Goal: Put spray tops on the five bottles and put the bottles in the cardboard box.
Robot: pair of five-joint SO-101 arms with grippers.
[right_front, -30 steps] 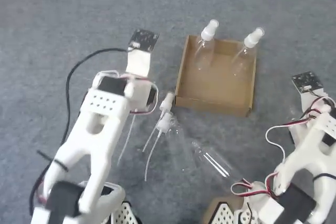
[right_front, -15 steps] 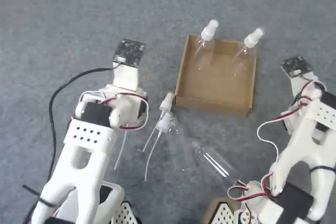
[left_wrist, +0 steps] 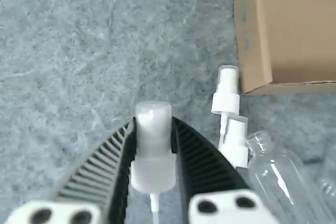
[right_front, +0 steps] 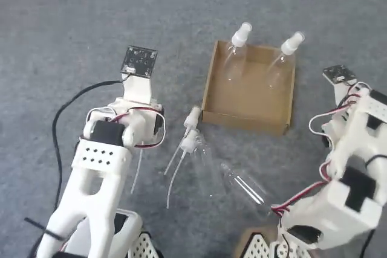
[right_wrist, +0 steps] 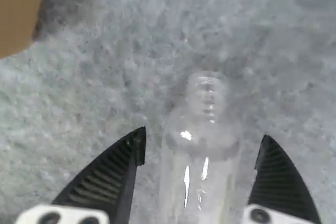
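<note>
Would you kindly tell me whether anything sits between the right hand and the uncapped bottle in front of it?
Nothing visible does. The right hand is open, and the clear bottle sits directly between its two sides, neck pointing away, with only bare grey carpet around it.

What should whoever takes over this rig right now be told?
Left gripper: jaws shut on a spray top.
Right gripper: jaws open on either side of an uncapped bottle, not gripping it.
Done: two capped bottles rest in the cardboard box.
Left: two loose tops and two bare bottles lie on the carpet near the box. Three bottles need tops, then boxing.
</note>
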